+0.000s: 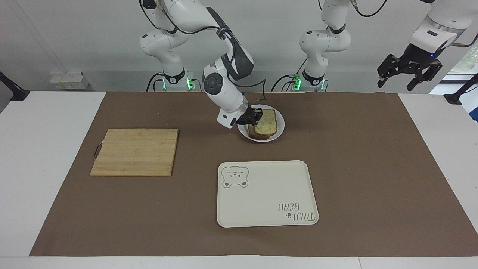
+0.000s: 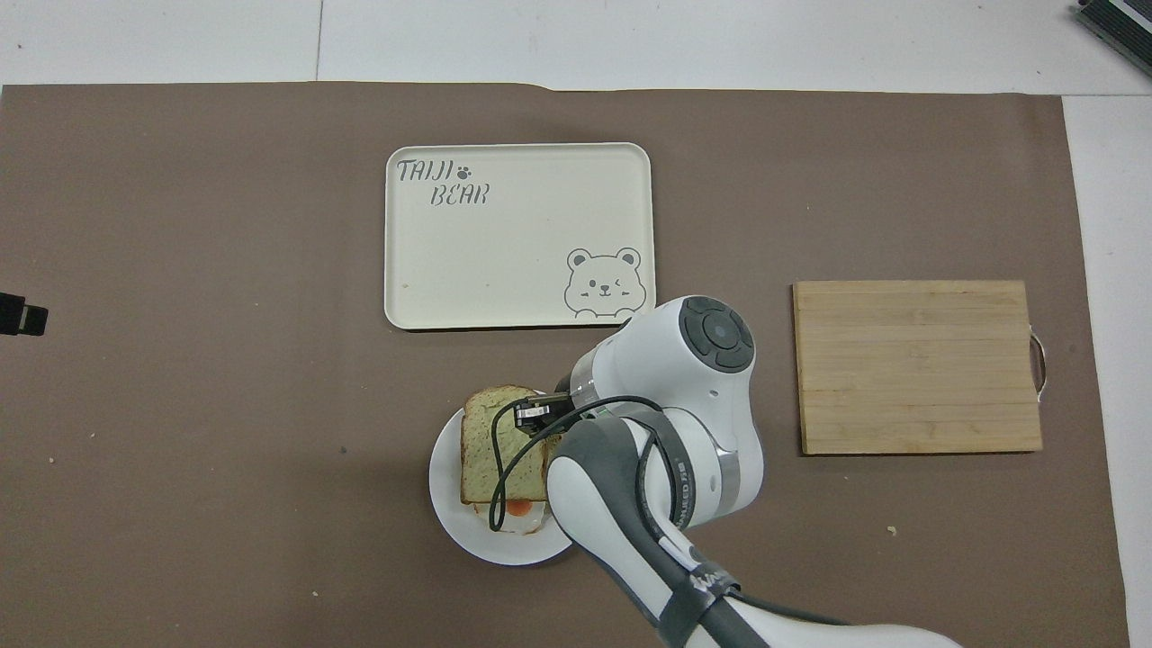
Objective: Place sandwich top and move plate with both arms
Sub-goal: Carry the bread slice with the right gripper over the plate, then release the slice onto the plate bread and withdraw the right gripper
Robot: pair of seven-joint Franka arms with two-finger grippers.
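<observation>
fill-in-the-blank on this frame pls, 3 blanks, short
1. The right gripper holds the sandwich top over the ____.
2. The wooden cutting board lies toward the ____ arm's end of the table.
3. The drawing on the cream tray shows a ____.

Missing words: plate; right; bear
</observation>
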